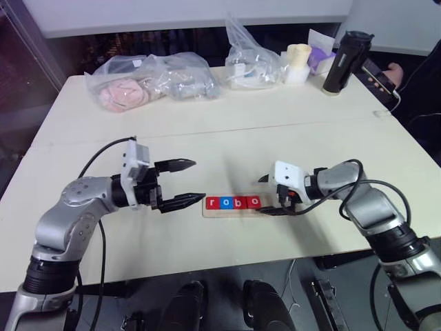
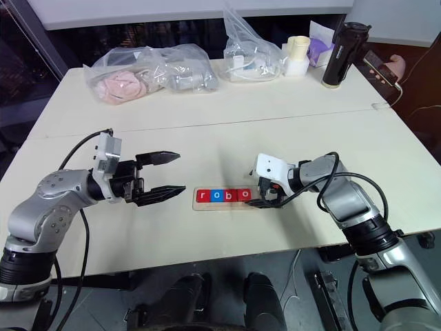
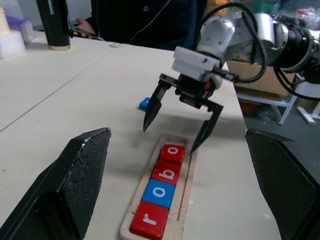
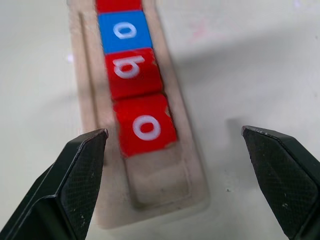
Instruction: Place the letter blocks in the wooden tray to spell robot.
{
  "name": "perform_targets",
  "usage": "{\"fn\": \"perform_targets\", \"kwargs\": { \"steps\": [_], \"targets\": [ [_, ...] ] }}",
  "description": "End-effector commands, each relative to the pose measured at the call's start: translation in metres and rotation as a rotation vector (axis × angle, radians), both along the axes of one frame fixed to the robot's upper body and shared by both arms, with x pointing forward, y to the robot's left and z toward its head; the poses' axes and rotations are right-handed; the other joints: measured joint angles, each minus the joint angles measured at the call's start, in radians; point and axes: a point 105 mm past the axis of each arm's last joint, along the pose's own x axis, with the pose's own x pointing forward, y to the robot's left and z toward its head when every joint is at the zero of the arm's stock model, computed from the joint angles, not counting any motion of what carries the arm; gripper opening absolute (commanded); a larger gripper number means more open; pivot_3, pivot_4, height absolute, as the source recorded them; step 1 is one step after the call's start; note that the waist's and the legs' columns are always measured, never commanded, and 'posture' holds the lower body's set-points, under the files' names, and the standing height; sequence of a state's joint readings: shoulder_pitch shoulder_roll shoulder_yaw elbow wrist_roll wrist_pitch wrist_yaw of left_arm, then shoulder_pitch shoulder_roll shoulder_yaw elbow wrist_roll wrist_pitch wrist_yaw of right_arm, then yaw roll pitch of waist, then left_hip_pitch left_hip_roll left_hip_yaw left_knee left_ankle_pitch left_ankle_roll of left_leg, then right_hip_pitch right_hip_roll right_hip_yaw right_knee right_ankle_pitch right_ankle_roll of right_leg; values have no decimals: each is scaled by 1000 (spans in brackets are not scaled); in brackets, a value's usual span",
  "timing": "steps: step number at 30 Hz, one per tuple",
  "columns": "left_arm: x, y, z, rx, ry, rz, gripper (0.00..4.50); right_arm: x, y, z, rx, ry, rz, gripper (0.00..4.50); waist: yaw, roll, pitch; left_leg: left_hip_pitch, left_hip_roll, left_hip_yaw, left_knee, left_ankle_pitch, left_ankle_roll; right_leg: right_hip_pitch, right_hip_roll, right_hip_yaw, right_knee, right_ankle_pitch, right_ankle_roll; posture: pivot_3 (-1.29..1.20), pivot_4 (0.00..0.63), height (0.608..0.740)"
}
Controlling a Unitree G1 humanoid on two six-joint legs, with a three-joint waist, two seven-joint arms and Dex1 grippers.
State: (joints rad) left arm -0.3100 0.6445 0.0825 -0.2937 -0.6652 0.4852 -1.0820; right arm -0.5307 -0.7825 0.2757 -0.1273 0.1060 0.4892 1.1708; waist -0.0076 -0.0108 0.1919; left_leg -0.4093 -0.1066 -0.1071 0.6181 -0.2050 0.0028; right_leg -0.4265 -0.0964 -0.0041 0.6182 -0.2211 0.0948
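The wooden tray (image 1: 227,212) lies on the table between my two grippers. Four letter blocks sit in it in a row: red r (image 1: 212,203), blue o (image 1: 224,203), red b (image 1: 239,202) and red o (image 4: 147,127). The slot at the tray's right end (image 4: 157,182) is bare. A blue block (image 3: 145,103) lies on the table just beyond my right gripper; its letter is hidden. My right gripper (image 1: 263,196) hangs open over the tray's right end, holding nothing. To the left of the tray, my left gripper (image 1: 198,181) is open and points at it.
Clear plastic bags (image 1: 151,79) of items lie along the far side of the table. A black flask (image 1: 344,62) and a white cup (image 1: 298,62) stand at the back right. A person's hand (image 2: 393,67) holds a phone there.
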Motion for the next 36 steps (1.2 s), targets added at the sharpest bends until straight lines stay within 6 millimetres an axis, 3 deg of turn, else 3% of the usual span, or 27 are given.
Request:
{"fn": "perform_targets", "kwargs": {
  "steps": [1,7,12,21,36],
  "targets": [
    [-1,-2,7,-6,-41,-15,4500,-8,0,24,40,-38,14,4425,1,0,0,0,0,0,0,0,0,0,0,0,0,0,0,0,150,740],
    [-2,-4,6,-11,-39,-19,4500,1,-10,32,54,-93,-75,4425,-1,0,0,0,0,0,1,0,0,0,0,0,0,0,0,0,150,740],
    [0,-5,7,-12,-42,-22,4500,11,-12,25,54,-97,-120,4425,0,0,0,0,0,0,1,0,0,0,0,0,0,0,0,0,150,740],
    [-2,-3,7,-5,-44,-16,4500,6,-3,2,46,-37,-90,4425,-1,0,0,0,0,0,1,0,0,0,0,0,0,0,0,0,150,740],
    [-2,-3,8,-5,-45,-7,4500,15,2,-7,44,-46,-89,4425,-2,0,0,0,0,0,1,0,0,0,0,0,0,0,0,0,150,740]
  ]
}}
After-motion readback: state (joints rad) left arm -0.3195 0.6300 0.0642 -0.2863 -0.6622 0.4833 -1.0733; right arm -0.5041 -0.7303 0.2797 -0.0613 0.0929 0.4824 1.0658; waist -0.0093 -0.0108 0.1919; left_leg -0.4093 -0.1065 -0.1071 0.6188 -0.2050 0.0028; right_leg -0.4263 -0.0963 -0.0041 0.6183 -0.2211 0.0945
